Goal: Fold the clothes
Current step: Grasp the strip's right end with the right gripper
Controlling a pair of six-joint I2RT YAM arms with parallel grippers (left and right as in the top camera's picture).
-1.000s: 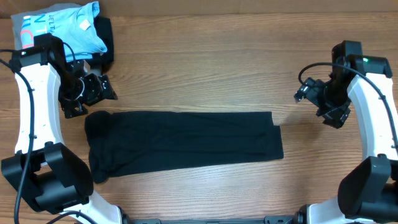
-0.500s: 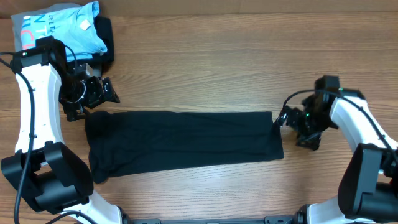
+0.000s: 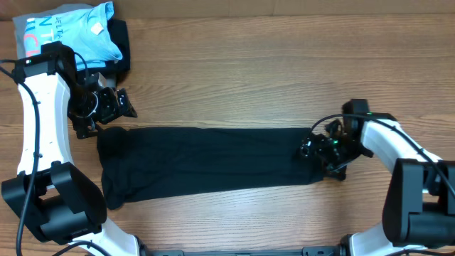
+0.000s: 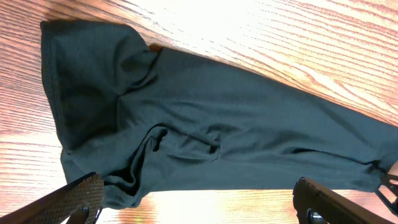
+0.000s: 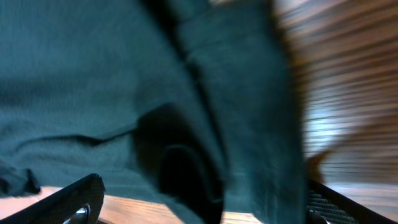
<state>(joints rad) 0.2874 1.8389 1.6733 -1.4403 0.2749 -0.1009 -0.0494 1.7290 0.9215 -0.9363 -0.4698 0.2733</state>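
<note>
Far left corner of the wooden worktop (image 3: 234,64): a light-blue shirt with white lettering (image 3: 85,25) sits on a grey folded garment (image 3: 23,25), both off-task, with some dark item (image 3: 122,50) beside them that I cannot identify. Just nearer, the left gripper (image 3: 112,107) hovers by the far-left corner of the black T-shirt (image 3: 206,163), not touching it. In its wrist view the fingers (image 4: 81,193) are spread wide with nothing between them. The T-shirt lies flat in the near half of the worktop, already narrowed into a long band running left to right, with a bunched, wrinkled left end. The right gripper (image 3: 313,148) is down at the band's right end. Its wrist view is blurred, but the fingers (image 5: 74,199) read as spread with the fabric edge between them, not yet pinched. Likely step: taking hold of the right end to shift the band. Next move probably calls for closing on all layers of that end, then tugging the band rightward along the worktop. A partial pinch could drop a layer. No containers in view.
</note>
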